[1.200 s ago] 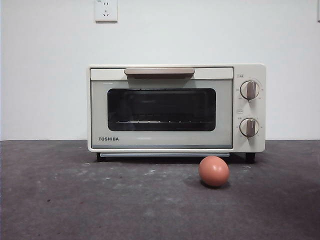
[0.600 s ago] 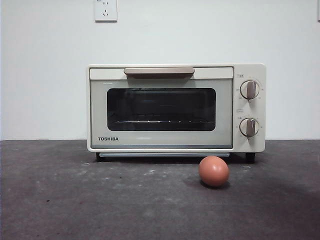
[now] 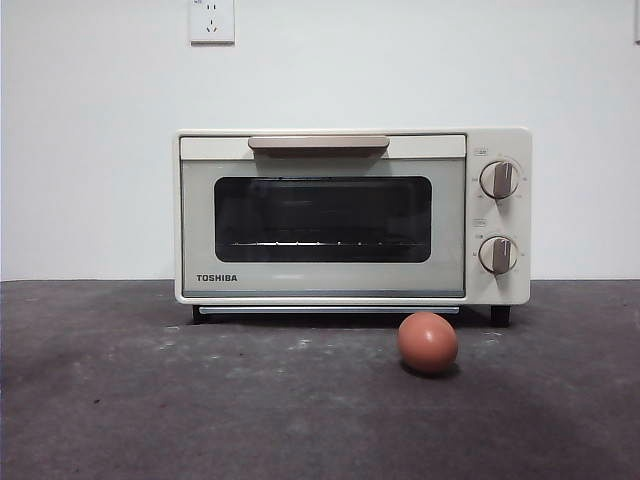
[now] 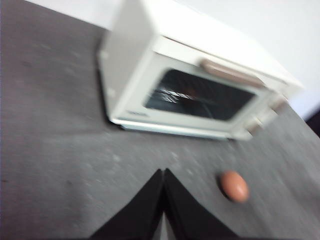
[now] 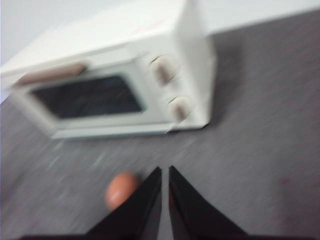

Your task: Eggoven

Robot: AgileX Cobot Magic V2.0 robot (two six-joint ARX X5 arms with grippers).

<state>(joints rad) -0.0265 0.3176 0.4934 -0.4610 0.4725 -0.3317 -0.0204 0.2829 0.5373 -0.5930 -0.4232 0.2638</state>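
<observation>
A cream TOSHIBA toaster oven (image 3: 352,215) stands at the back of the dark table, its glass door closed under a tan handle (image 3: 318,143). A reddish-brown egg (image 3: 428,342) lies on the table in front of the oven's right part. Neither arm shows in the front view. In the left wrist view my left gripper (image 4: 163,172) is shut and empty, hanging above the table short of the oven (image 4: 200,90), with the egg (image 4: 234,186) to one side. My right gripper (image 5: 164,170) looks nearly shut with nothing in it, well above the table; that picture is blurred.
Two knobs (image 3: 499,180) sit on the oven's right panel. A wall socket (image 3: 211,20) is on the white wall behind. The dark table (image 3: 150,400) stretches in front of the oven.
</observation>
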